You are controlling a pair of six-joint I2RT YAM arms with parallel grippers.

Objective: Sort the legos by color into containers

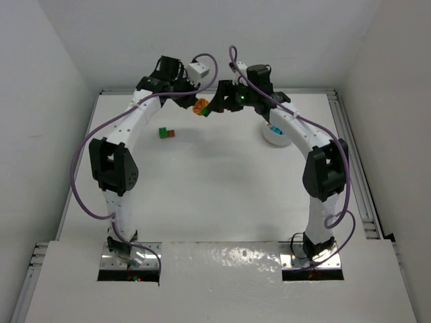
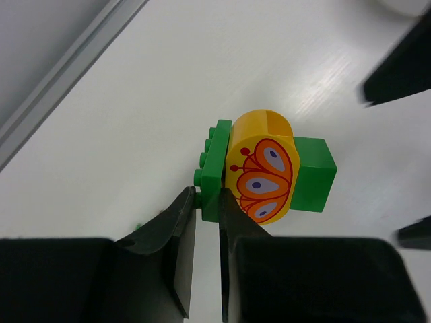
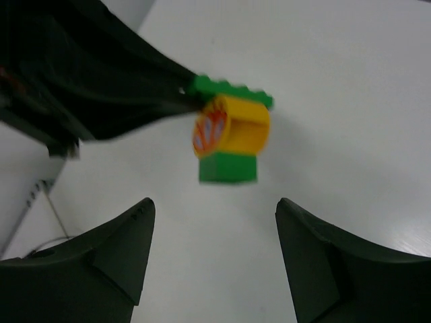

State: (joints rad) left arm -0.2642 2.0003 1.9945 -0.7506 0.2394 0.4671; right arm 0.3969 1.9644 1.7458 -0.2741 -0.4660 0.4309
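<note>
A joined lego stack [image 1: 199, 106] is held in the air over the far middle of the table: a green flat plate [image 2: 217, 161], a yellow rounded brick with an orange pattern [image 2: 259, 168] and a green cube [image 2: 313, 173]. My left gripper [image 2: 207, 198] is shut on the edge of the green plate. My right gripper [image 3: 214, 208] is open and empty, its jaws wide apart just short of the green cube [image 3: 227, 168]. The white dish [image 1: 269, 138] stands to the right under the right arm, with a teal brick [image 1: 275, 127] in it. The stack is well clear of the table.
A small green brick joined to a brown one [image 1: 166, 132] lies on the table left of centre. The raised back rail [image 2: 60, 74] runs close behind the stack. The right gripper's dark fingers [image 2: 397, 60] show in the left wrist view.
</note>
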